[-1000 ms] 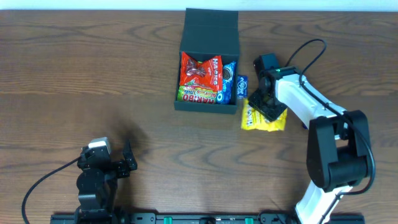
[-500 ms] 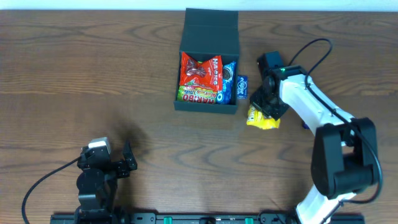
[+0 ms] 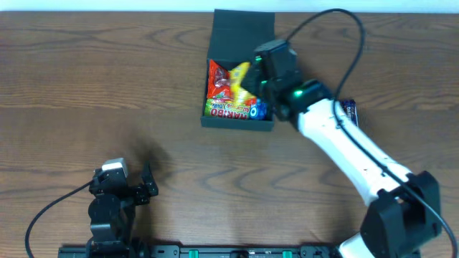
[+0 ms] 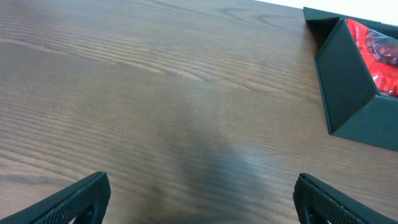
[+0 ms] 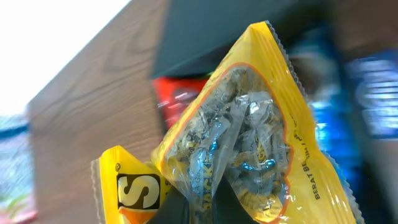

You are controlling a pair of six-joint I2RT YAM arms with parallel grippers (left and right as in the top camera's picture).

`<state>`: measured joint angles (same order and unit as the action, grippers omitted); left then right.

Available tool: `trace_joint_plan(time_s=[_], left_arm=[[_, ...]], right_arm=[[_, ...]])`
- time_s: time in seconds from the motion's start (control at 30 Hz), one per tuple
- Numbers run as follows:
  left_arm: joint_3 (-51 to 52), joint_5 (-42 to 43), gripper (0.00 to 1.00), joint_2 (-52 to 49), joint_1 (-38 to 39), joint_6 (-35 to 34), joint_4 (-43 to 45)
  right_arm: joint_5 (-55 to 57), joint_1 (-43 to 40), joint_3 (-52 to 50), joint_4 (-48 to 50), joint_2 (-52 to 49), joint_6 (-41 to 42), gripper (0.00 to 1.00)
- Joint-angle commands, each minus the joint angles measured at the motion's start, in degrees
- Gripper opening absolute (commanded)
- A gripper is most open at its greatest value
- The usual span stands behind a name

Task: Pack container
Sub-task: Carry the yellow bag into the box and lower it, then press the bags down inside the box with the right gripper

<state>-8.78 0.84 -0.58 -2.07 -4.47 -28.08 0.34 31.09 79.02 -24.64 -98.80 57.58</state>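
1. The container (image 3: 237, 122), a dark teal-green square box, was seen near the far edge of the tabletop (image 3: 86, 86), about midway along that edge. Its hinged lid (image 3: 244, 32) was thrown back toward the far edge.
2. A red packet (image 3: 219, 82) was seen in the left part of the box.
3. A green packet (image 3: 228, 110) was laid along the near wall of the box, just below the red one.
4. A blue packet (image 3: 259, 111) was glimpsed at the near right corner of the box, largely hidden by the right arm.
5. A yellow packet (image 3: 240, 72) was held over the open box, above the red packet, by the right gripper (image 3: 252, 74), whose jaws were clenched on it. Whether the packet touched the contents below could not be told.
6. In the right wrist view the yellow packet's clear window filled the middle of the frame, with red and blue wrappers blurred behind it.
7. A small dark blue packet (image 3: 348, 109) was seen on the tabletop to the right of the container, well apart from it and partly covered by the right arm.
8. The left gripper (image 3: 148, 185) was parked by the near edge, toward the left corner, with its jaws spread wide and nothing between them. In its wrist view the container's wall and a patch of red packet were seen at the upper right.
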Motion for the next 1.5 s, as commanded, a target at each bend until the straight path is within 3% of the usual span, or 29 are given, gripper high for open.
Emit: trace_joint_plan(time_s=[0.0, 0.2, 0.37, 0.43, 0.5, 0.57, 0.7, 0.9, 1.03, 1.2, 1.23, 1.27, 1.3, 1.33, 1.47], left_arm=[[0.96, -0.9, 0.95, 0.33, -0.17, 0.44, 0.02], [0.96, -0.9, 0.95, 0.33, -0.17, 0.42, 0.02], [0.96, -0.9, 0.95, 0.33, -0.17, 0.44, 0.02], [0.96, -0.9, 0.95, 0.33, -0.17, 0.44, 0.02], [0.96, -0.9, 0.95, 0.33, -0.17, 0.44, 0.02], [0.96, -0.9, 0.95, 0.33, -0.17, 0.44, 0.02], [0.96, -0.9, 0.95, 0.33, -0.17, 0.42, 0.02], [0.96, -0.9, 0.95, 0.33, -0.17, 0.44, 0.02], [0.96, -0.9, 0.95, 0.33, -0.17, 0.42, 0.02], [0.96, -0.9, 0.95, 0.33, -0.17, 0.44, 0.02], [0.96, -0.9, 0.95, 0.33, -0.17, 0.42, 0.02], [0.96, -0.9, 0.95, 0.33, -0.17, 0.44, 0.02], [0.96, -0.9, 0.95, 0.33, -0.17, 0.44, 0.02], [0.96, -0.9, 0.95, 0.33, -0.17, 0.44, 0.02], [0.96, -0.9, 0.95, 0.33, -0.17, 0.42, 0.02]], right_arm=[[0.31, 2.58, 0.44, 1.05, -2.51, 3.63, 0.02], [0.59, 3.48, 0.44, 1.22, -8.41, 12.37, 0.02], [2.56, 3.45, 0.44, 1.14, -11.52, 12.13, 0.05], [2.78, 3.39, 0.46, 1.7, -11.52, 10.95, 0.5], [2.19, 3.32, 1.29, 2.6, -11.32, 7.37, 0.77], [1.95, 3.32, 3.56, 1.75, -10.86, 3.96, 0.88], [1.95, 3.34, 9.81, -2.21, -8.92, -3.04, 0.99], [2.03, 3.28, 13.22, -5.2, -4.57, -15.61, 0.99], [2.4, 2.71, 13.22, -6.56, -3.13, -29.05, 0.99], [1.29, -1.49, 13.22, -12.94, -3.1, -34.6, 0.96], [-0.87, -1.95, 13.16, -12.96, -3.1, -37.4, 0.84], [-2.95, -2.27, 13.05, -12.66, -3.23, -39.87, 0.58], [-4.04, -2.29, 13.05, -12.04, -3.65, -42.01, 0.21], [-4.02, -2.12, 13.05, -11.78, -4.13, -43.12, 0.05], [-4.66, -1.22, 13.05, -11.56, -7.67, -44.59, 0.02]])
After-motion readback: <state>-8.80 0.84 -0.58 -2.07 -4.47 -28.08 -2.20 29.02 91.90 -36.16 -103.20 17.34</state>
